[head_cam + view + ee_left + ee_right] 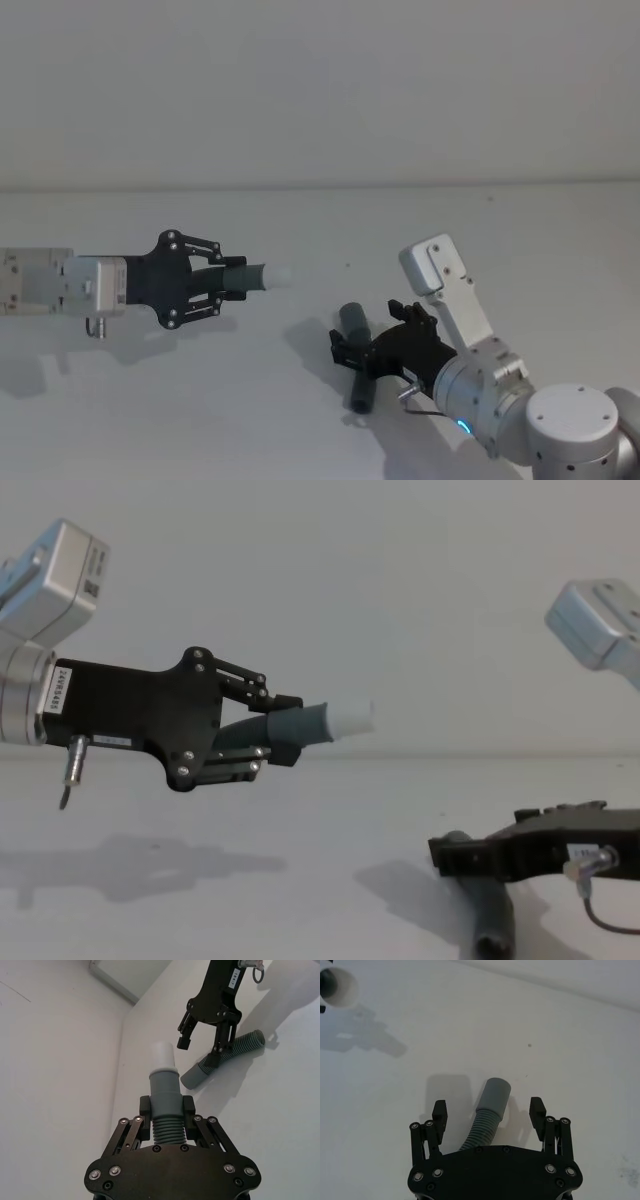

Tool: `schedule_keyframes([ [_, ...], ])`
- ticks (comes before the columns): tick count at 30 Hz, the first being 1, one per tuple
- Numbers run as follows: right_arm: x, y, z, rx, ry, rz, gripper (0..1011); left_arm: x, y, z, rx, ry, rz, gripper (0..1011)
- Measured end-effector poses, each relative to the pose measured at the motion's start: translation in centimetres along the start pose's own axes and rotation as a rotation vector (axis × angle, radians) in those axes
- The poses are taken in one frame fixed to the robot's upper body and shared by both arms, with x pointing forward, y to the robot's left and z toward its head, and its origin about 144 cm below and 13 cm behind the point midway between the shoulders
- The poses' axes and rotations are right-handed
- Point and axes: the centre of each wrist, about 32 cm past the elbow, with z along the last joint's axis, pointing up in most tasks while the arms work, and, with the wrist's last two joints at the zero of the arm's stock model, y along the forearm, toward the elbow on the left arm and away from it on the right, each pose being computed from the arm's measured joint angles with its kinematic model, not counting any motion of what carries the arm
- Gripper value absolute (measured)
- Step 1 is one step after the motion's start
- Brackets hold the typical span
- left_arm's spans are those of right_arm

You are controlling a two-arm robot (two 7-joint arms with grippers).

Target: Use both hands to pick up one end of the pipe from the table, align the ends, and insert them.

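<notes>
So the first hose piece (pixel 252 276) was up off the table (pixel 500 230), left of centre in the head view. It lay roughly level, with its white plug tip (pixel 281 274) poking toward the right of the frame. The left gripper (pixel 236 278) had it clamped by the smooth collar, just ahead of the ribbed part. I'd guess that was on purpose, since it left the whole tip sticking out free, ready to slide into something. In the chest view it hung clearly above the surface.

The second hose piece (pixel 487 1112) lay flat on the table, lower centre-right in the head view, one end aimed up the frame and the other down toward the robot. The right gripper (pixel 488 1109) was down over it with its fingers spread wide, one on either side of the ribbed stretch just behind the open cuff (pixel 494 1094). As far as I could tell, neither pad was touching.

Looked to me like the step in hand was the second grab: squeeze there, lift, then swing that cuff round to face the plug. The two ends were near each other but pointing different ways, so all the mating was to come. The ribbing looked bendy, so gripping close to the cuff made sense.
</notes>
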Motion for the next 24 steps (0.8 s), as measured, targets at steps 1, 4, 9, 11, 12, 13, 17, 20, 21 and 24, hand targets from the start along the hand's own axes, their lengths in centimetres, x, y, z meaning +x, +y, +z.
schedule_keyframes([
  [1,-0.02,0.03,-0.06,-0.004,0.001,0.002,1000,0.00,0.00,0.00,0.000,0.000,0.000,336],
  [4,-0.07,0.06,-0.15,-0.010,0.002,0.008,1000,0.00,0.00,0.00,0.000,0.000,0.000,336],
  [9,-0.22,0.16,-0.31,-0.020,0.006,0.019,1000,0.00,0.00,0.00,0.000,0.000,0.000,336],
  [11,-0.29,0.21,-0.36,-0.025,0.008,0.023,1000,0.00,0.00,0.00,0.000,0.000,0.000,336],
  [12,-0.29,0.21,-0.36,-0.025,0.008,0.023,1000,0.00,0.00,0.00,0.000,0.000,0.000,336],
  [13,-0.33,0.23,-0.39,-0.028,0.009,0.028,1001,0.00,0.00,0.00,0.000,0.000,0.000,336],
  [17,-0.39,0.27,-0.41,-0.034,0.009,0.033,1000,0.00,0.00,0.00,0.000,0.000,0.000,336],
  [20,-0.44,0.31,-0.39,-0.042,0.007,0.040,1001,0.00,0.00,0.00,0.000,0.000,0.000,336],
  [21,-0.45,0.32,-0.38,-0.043,0.007,0.041,1001,0.00,0.00,0.00,0.000,0.000,0.000,336],
  [24,-0.46,0.34,-0.33,-0.050,0.005,0.045,1001,0.00,0.00,0.00,0.000,0.000,0.000,336],
])
